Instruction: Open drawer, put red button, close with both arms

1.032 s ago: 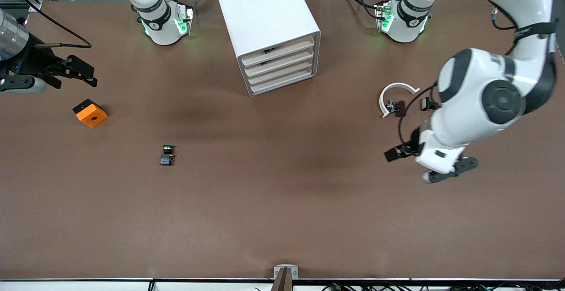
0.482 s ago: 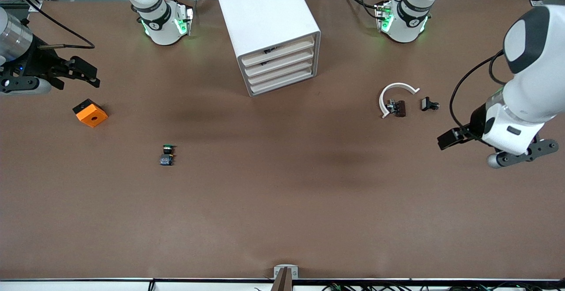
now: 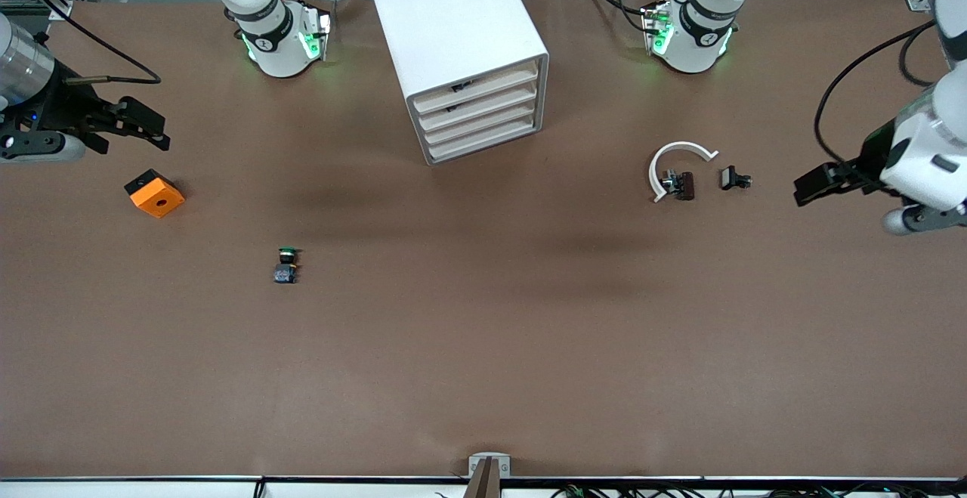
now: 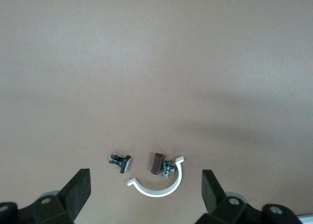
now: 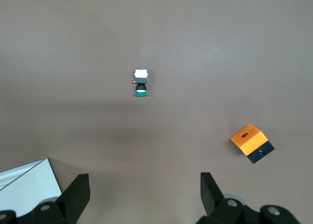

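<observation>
Clock basis: front view, 12 o'clock toward the arms' bases.
Cabinet (image 3: 453,22): white box at the table's 12 o'clock edge, between the two bases, with its front turned toward about 5 o'clock. One corner (image 5: 24,185) shows in the right wrist view.
Drawers (image 3: 481,117): four cream slat fronts stacked one above another, all pushed in flush. The fronts do not show which one is the task's.
Red button: cannot be made out in any view.
Green-capped button (image 3: 286,264): on the table at 7 o'clock from the cabinet, well apart from it and lying on its side. It also shows in the right wrist view (image 5: 141,83).
Orange cube (image 3: 154,193): has a hole in its top face and lies at 10 o'clock from the green-capped button, toward the right arm's end.
White curved clip (image 3: 672,156): open arc at 4 o'clock from the cabinet. A small brown part (image 3: 685,185) lies inside its curve.
Small black part (image 3: 734,178): at 3 o'clock from the clip, just beside it.
Left gripper (image 3: 807,187): over bare table at 3 o'clock from the small black part. Fingers are spread apart with nothing between them.
Right gripper (image 3: 148,128): over the table at 12 o'clock from the orange cube. Fingers are spread apart with nothing between them.
</observation>
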Controlling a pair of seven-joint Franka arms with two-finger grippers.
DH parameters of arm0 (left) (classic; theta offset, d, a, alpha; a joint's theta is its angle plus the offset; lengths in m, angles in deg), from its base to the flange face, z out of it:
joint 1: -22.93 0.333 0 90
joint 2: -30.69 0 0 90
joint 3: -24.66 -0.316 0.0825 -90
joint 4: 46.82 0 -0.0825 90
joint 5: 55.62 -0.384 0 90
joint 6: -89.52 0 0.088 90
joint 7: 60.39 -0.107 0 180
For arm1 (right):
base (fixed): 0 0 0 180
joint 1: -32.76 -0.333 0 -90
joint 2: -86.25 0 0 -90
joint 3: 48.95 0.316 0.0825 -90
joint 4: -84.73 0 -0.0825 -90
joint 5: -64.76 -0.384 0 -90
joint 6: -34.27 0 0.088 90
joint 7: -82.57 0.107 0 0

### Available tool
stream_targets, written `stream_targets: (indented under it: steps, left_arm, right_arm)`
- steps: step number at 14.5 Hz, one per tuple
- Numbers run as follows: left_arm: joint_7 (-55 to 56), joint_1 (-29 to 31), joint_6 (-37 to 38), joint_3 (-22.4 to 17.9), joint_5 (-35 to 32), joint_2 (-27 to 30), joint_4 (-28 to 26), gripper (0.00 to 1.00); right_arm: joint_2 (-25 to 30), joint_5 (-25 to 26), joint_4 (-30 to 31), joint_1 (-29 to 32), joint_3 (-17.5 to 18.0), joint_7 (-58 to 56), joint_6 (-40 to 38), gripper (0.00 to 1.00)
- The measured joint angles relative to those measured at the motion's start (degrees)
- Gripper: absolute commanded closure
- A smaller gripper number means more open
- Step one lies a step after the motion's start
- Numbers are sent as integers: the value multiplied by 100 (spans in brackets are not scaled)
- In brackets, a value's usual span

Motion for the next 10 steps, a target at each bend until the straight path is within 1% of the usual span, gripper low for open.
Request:
stream_targets:
  steps: [7,10]
  left_arm:
    - [-101,4,0,22,-29,101,-8,0]
    - [-100,-127,6,-61,-37,386,-164,0]
  right_arm:
    - [0,0,-16,-1,0,1,4,0]
    - [0,0,-38,0,0,2,13,0]
